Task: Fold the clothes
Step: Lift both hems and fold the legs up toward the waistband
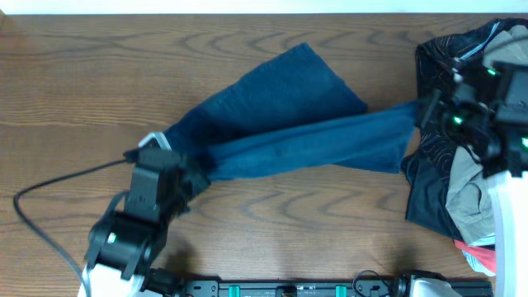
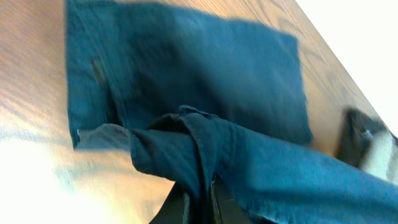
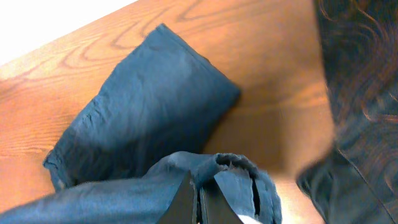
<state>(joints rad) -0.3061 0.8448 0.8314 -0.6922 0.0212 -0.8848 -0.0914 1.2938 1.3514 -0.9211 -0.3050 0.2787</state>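
Observation:
The clothes are a dark navy blue denim garment spread across the middle of the wooden table. One part lies flat toward the back; a long band of it is stretched between my two grippers. My left gripper is shut on the garment's left end, with cloth bunched between its fingers in the left wrist view. My right gripper is shut on the garment's right end, with a fold of cloth pinched in the right wrist view. The flat part also shows in the left wrist view and the right wrist view.
A pile of other clothes, dark patterned cloth with grey and red pieces, lies at the right edge under the right arm. A black cable loops in the air from my left gripper to its arm. The table's back edge is close behind the garment.

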